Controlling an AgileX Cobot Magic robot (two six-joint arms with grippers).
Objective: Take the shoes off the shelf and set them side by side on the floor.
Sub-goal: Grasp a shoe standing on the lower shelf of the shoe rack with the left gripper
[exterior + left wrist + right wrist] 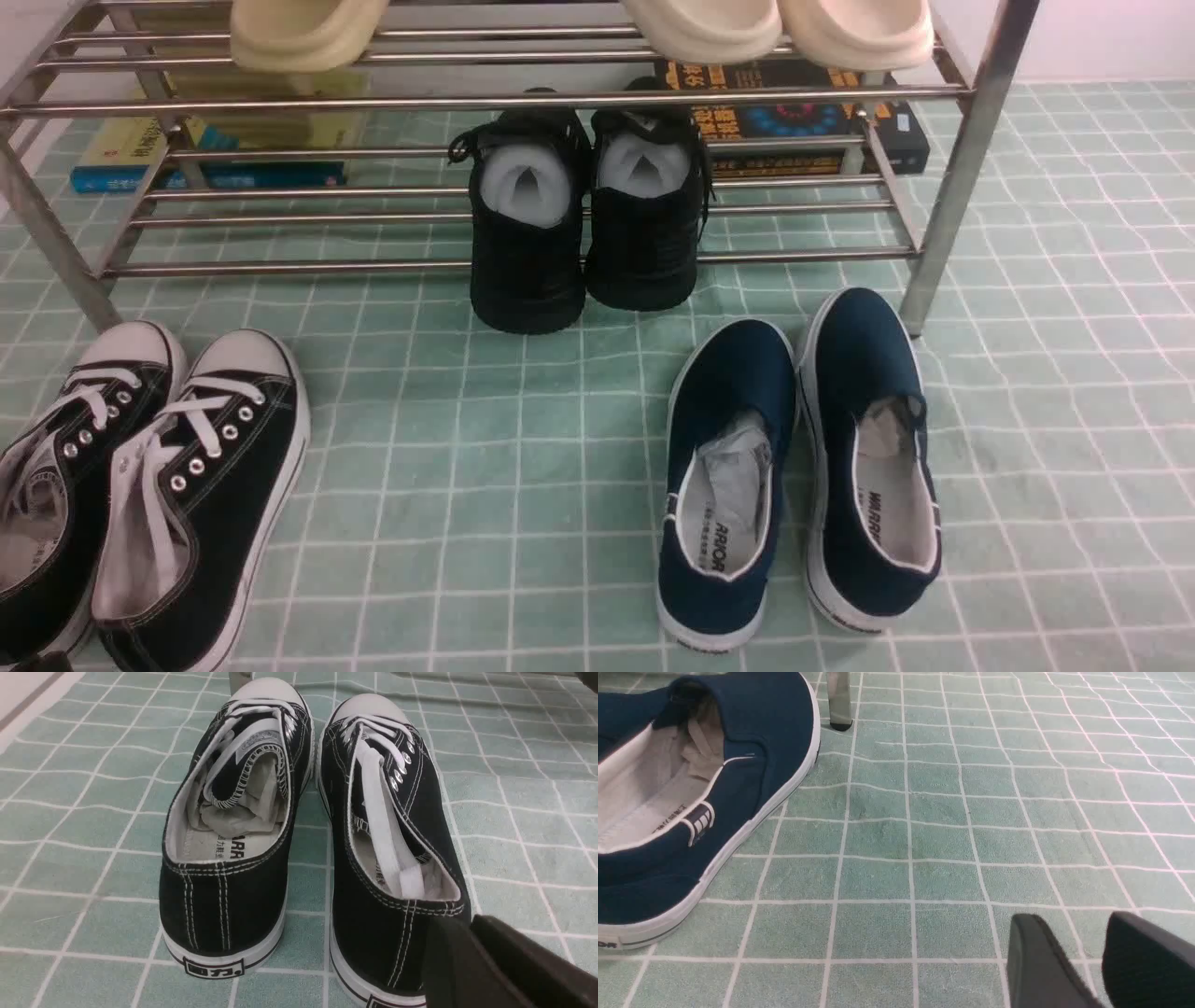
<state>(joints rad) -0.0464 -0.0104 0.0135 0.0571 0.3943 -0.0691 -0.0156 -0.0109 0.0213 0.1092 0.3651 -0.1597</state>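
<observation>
The two all-black knit shoes stand side by side on the lower tier of the silver shelf [971, 140], heels toward me and white paper stuffing showing. The left shoe [527, 233] and right shoe [646, 224] both overhang the front rod. Neither gripper shows in the front view. In the left wrist view my left gripper [467, 921] hangs low over the pale green gridded floor [523, 485], fingers together, just behind a canvas sneaker's heel. In the right wrist view my right gripper [1071, 924] is open above bare floor [924, 835], holding nothing.
Black canvas sneakers with white toe caps [140, 485] lie front left on the floor, and navy slip-ons [794, 467] front right. Cream slippers [700, 28] sit on the top tier. Books [803, 121] lie behind the shelf. A shelf leg [839, 700] stands by the navy shoe [691, 788].
</observation>
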